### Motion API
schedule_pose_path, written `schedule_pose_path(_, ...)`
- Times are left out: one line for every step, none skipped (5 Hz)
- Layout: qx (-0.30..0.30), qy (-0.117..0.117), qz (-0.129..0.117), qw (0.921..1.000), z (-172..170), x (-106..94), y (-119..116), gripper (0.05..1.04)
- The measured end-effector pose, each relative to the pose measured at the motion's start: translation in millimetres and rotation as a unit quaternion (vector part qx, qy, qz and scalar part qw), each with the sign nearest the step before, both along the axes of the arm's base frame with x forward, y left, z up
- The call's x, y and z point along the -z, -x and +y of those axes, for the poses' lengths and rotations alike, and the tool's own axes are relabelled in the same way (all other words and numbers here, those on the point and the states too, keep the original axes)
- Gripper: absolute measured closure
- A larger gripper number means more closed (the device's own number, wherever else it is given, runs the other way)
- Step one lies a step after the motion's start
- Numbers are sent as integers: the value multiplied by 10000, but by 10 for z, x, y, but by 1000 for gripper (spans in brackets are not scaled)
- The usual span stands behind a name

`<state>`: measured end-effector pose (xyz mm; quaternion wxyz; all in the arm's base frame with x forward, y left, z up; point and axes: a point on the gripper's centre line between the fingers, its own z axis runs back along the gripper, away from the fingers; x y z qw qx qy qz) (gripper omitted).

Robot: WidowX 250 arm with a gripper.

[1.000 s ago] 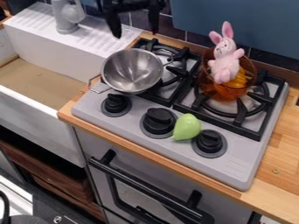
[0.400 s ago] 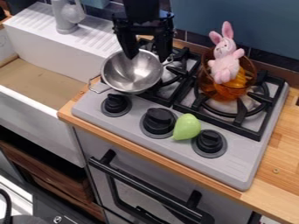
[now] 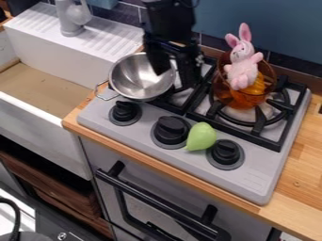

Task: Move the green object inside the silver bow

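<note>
Because the green object (image 3: 201,136) lies outside the silver bowl (image 3: 142,76), the pick is still to be done; the object is just right of the frame's centre, on the hob's front panel (image 3: 141,127), between the middle knob (image 3: 171,130) and the right knob (image 3: 225,153); the narrow end points to lower left; the knobs on either side probably limit rolling but also leave little room for fingers; contact with them can't be told.

The silver bowl is left of centre towards the upper part of the frame, at the left end of the black grate (image 3: 165,101), mouth up and seemingly tipped towards the viewer; that leaves a wide opening for a drop, though a bump on the rim could shift it.

The black gripper (image 3: 174,78) hangs in the upper middle, by the bowl's right side; fingers spread, nothing pinched, so it suits a coming grasp; the likely next step is to go lower right to the object, clear of the rim, and close across its rounded body; the narrow end would likely slip.

The pink rabbit (image 3: 242,70) sits in the amber bowl (image 3: 248,97) at upper right, on the grate, propped by the bowl wall; it's off the likely path.
</note>
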<state>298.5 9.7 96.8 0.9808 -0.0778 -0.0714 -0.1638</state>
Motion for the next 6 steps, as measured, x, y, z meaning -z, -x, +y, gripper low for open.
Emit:
schedule_pose_path(408, -3, -96, 9991, -140, 81, 82, 84)
schedule_pose_path(836, 42, -265, 9961, -247, 199, 119, 84)
schedule_pose_path(1062, 29, -393, 9936, -318, 274, 141, 84)
schedule_pose_path(1267, -100, -482, 9907, -374, 332, 136, 84)
schedule_pose_path(1398, -107, -425, 9892, -414, 435, 129, 84)
schedule_pose_path(1517, -101, -300, 9879, -422, 523, 143, 84)
